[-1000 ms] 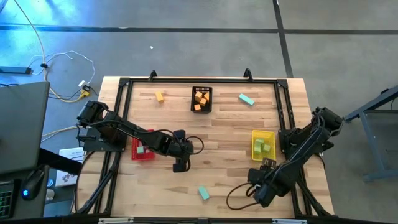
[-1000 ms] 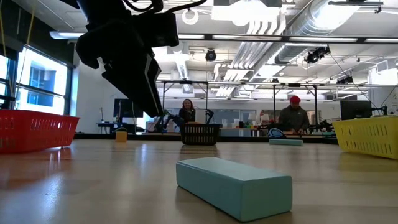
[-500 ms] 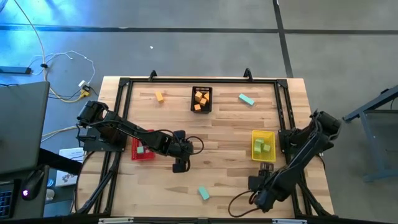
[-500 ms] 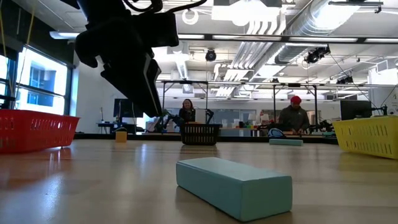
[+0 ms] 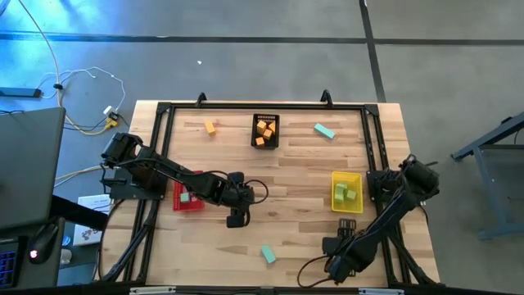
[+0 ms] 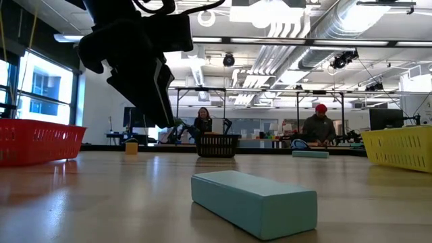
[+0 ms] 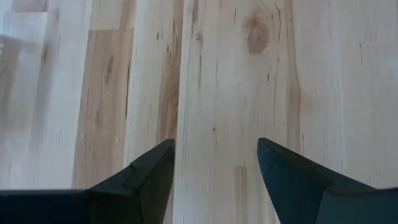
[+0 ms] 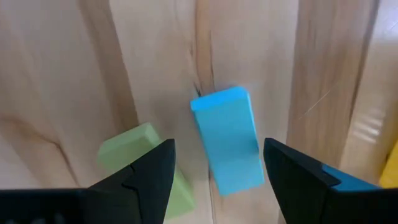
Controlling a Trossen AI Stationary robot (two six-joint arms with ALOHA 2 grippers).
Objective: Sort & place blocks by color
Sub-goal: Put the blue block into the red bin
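My right gripper [image 8: 217,146] hangs open near the table's front right corner [image 5: 338,248], pointing down. A teal bar [image 8: 229,140] lies flat on the wood between its fingers. A light green block [image 8: 149,168] lies partly behind one finger. Neither is touched, and the arm hides both in the high view. My left gripper [image 5: 236,220] [image 7: 216,143] stands open over bare wood at mid-table. Another teal bar [image 5: 268,255] lies near the front edge. A third teal bar [image 5: 324,130] and an orange cube [image 5: 210,127] lie at the back.
A black basket [image 5: 265,120] with orange blocks stands at the back middle. A yellow basket [image 5: 335,176] with green blocks is on the right. A red basket [image 5: 177,203] with a teal block is on the left. A black frame [image 5: 164,106] rims the table. People sit beyond the far edge.
My right gripper has come down toward the table and moved toward the near edge, rolling a little, its fingers still apart. My left gripper has kept still, and no block has moved.
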